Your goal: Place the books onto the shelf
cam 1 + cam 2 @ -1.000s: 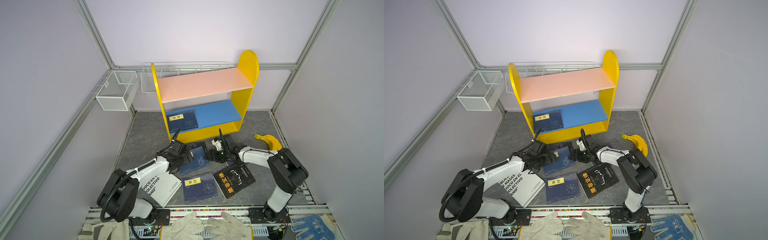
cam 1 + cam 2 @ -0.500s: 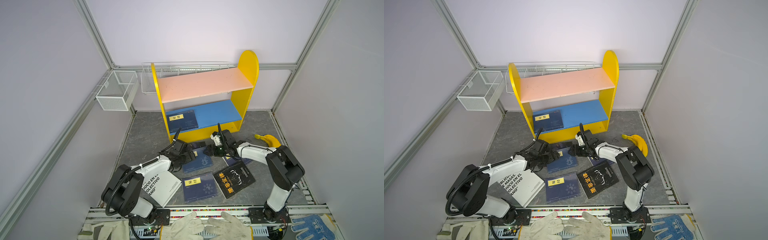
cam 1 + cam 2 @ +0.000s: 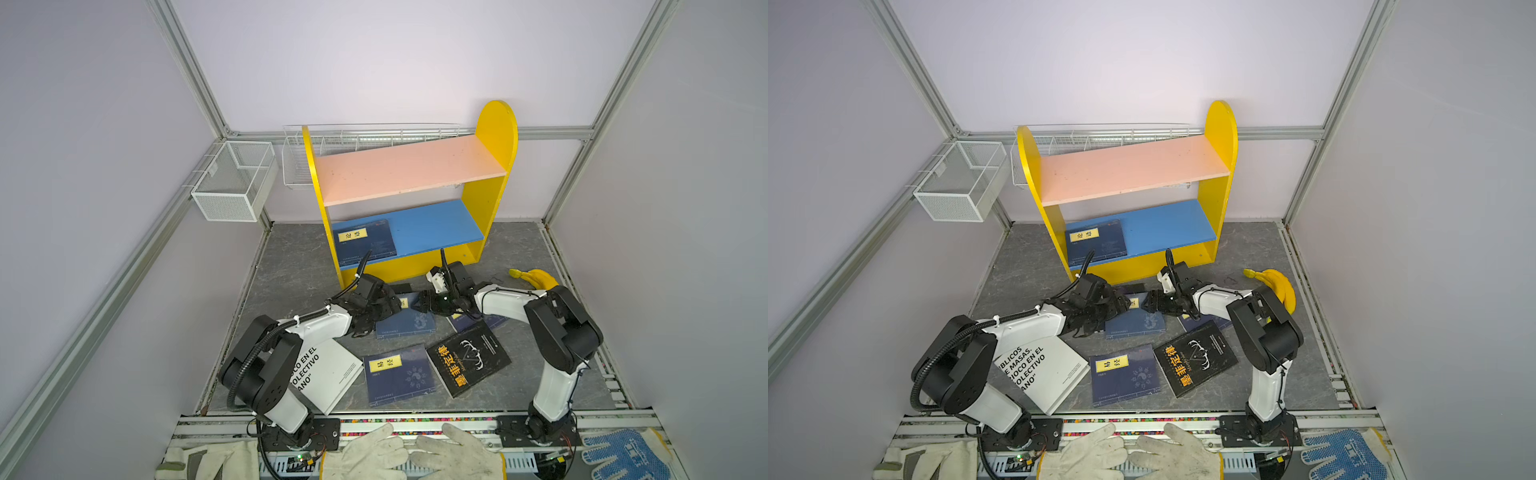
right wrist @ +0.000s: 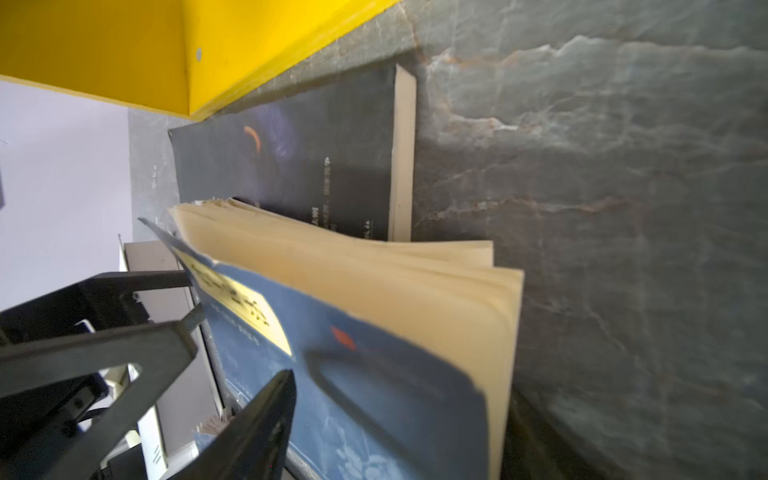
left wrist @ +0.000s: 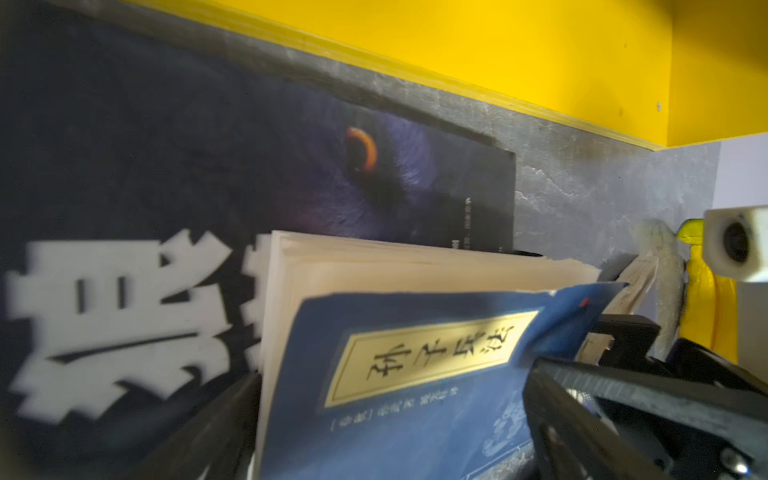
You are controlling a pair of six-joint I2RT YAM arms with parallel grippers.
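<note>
Centre frame: left hand [image 3: 392, 302] and right hand [image 3: 419, 306], jaws spread open, straddle the raised edge of a navy book [image 3: 409, 326] below the shelf [image 3: 494, 199].

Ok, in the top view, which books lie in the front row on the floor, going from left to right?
A large white paperback with bold black lettering → thin navy-blue paperback with a yellow title label → black paperback with an orange Chinese title.
</note>
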